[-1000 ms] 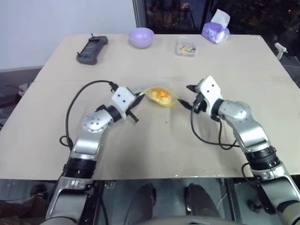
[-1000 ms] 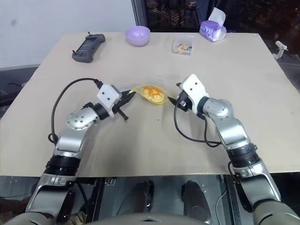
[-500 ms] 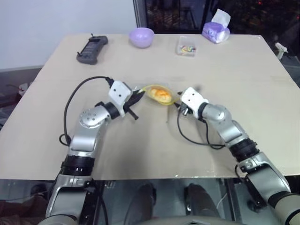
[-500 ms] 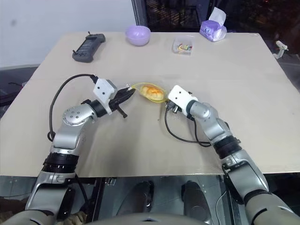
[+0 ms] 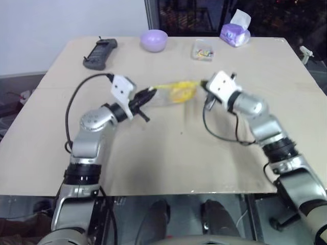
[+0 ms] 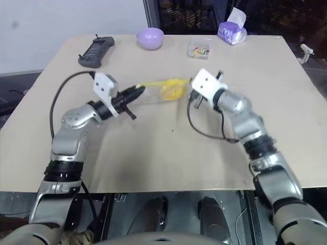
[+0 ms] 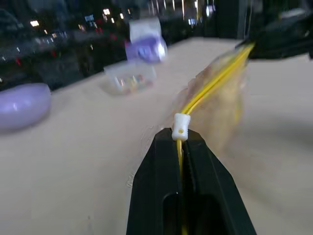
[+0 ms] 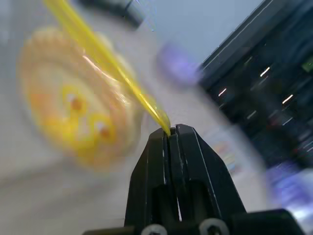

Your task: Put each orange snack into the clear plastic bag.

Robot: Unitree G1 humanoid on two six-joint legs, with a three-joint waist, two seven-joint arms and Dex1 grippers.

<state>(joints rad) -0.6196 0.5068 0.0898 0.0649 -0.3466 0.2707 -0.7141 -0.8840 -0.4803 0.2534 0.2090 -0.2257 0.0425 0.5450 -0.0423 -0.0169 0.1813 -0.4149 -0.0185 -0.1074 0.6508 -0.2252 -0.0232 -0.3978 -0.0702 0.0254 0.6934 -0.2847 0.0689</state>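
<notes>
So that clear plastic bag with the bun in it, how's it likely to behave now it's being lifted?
Probably floppy: the clear plastic bag hangs from its yellow seal strip, pinched at each end by the left end effector and right end effector. The orange snack looks light but likely makes it sag and swing.
</notes>
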